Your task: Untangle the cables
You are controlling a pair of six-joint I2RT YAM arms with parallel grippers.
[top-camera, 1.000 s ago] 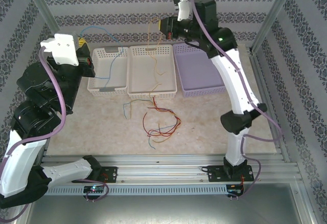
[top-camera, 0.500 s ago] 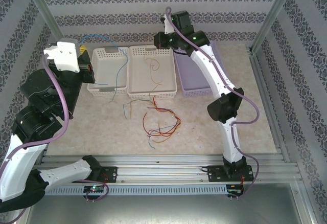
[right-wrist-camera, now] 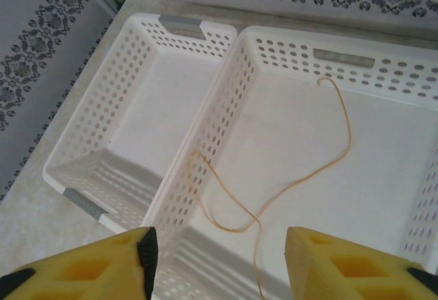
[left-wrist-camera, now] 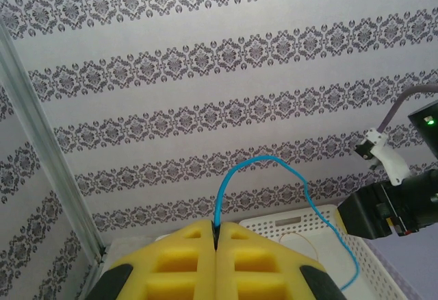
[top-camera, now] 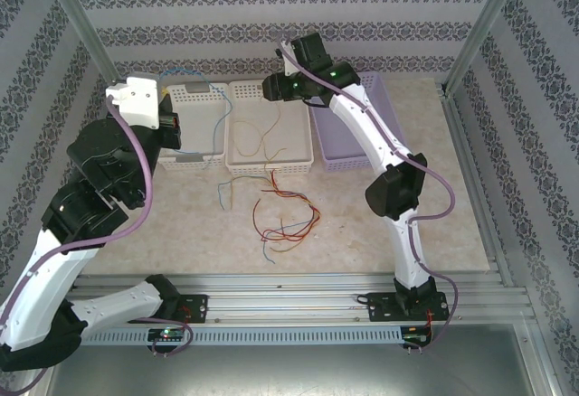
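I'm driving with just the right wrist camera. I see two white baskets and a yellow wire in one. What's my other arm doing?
Observer: The left gripper is shut on a blue wire that arches up from its fingers.
Operator: Are there more wires somewhere?
Observer: Yes. A tangle of red and orange wires lies on the table, in front of the baskets.
Operator: Are there only two baskets?
Observer: No, a lilac basket stands to the right of the middle white basket.
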